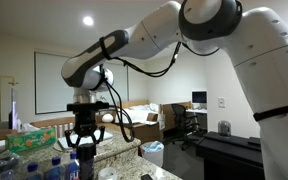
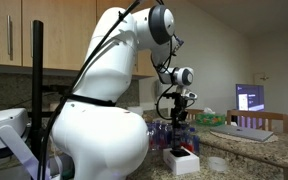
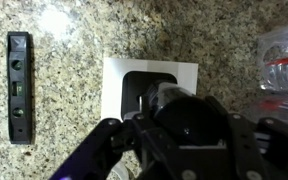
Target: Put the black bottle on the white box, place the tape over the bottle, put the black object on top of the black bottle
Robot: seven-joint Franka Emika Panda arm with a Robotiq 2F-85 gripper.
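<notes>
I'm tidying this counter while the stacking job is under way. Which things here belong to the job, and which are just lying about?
Job:
- black bottle, gripped by the pincer over the box
- white box
- long black object on the granite counter
- tape: on the counter near the white box

Lying about:
- clear plastic bottles with blue caps

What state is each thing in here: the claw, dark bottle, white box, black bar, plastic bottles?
gripper: partly closed around the black bottle, apparently holding it.
black bottle: upright over the white box; contact unclear.
white box: lying flat on the granite counter.
black bar: lying flat, apart from the box, untouched.
clear bottles: beside the box, untouched.
</notes>
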